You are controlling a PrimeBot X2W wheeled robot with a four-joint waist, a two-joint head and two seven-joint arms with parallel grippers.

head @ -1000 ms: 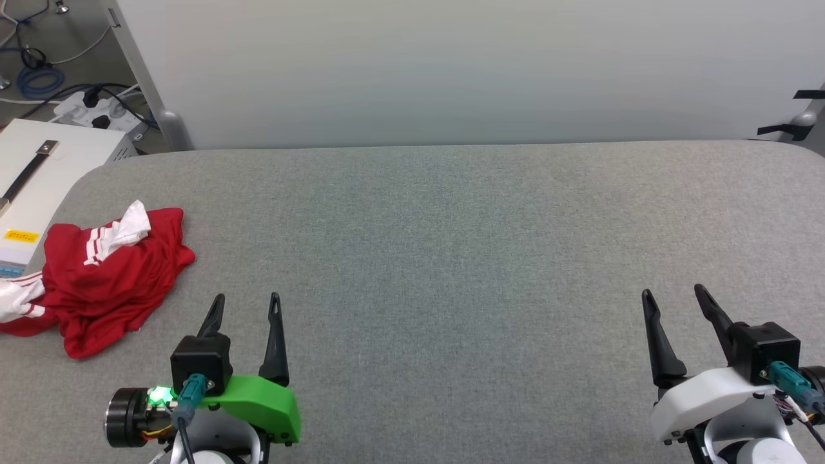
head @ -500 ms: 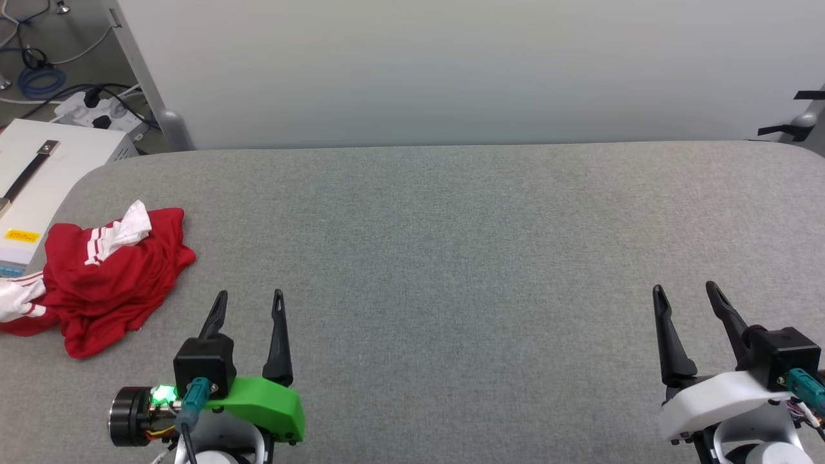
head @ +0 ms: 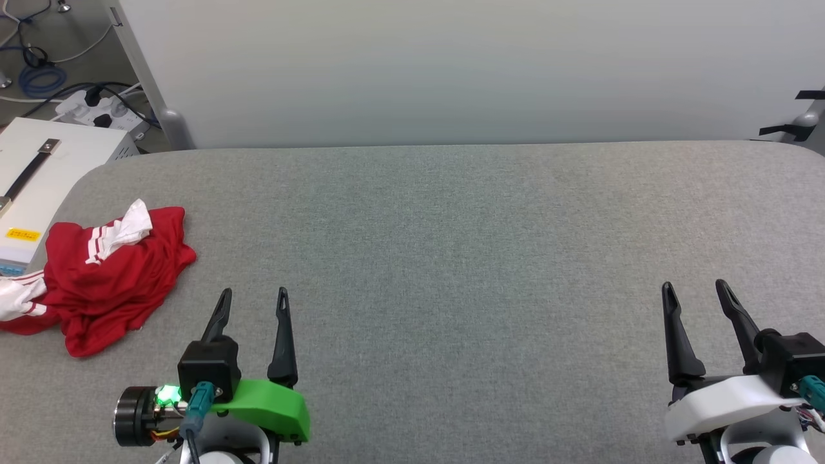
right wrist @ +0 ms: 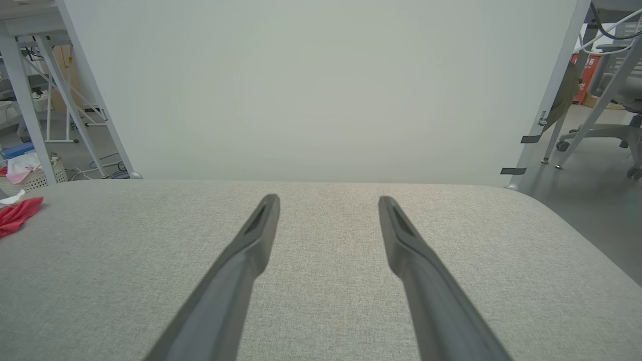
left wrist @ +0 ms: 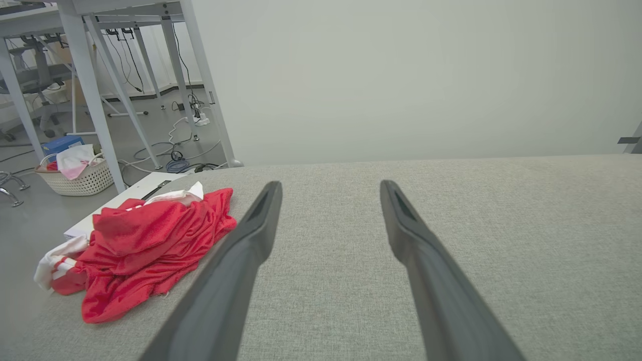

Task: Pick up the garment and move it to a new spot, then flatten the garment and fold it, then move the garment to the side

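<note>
Garment (head: 103,283): red, one white striped sleeve on top, crumpled in a heap at the edge of the grey padded table (head: 451,258). It lies ahead of the left claw (head: 254,293) and off to its left, near but not touching.

Left claw: released, fingers spread, nothing between them.

Right claw (head: 694,285): released as well, empty, well apart from the garment, far across the table.

White box (head: 32,167) sits just past the garment, on its far side from the left claw. Pale wall panel (head: 451,64) stands ahead of both claws.
</note>
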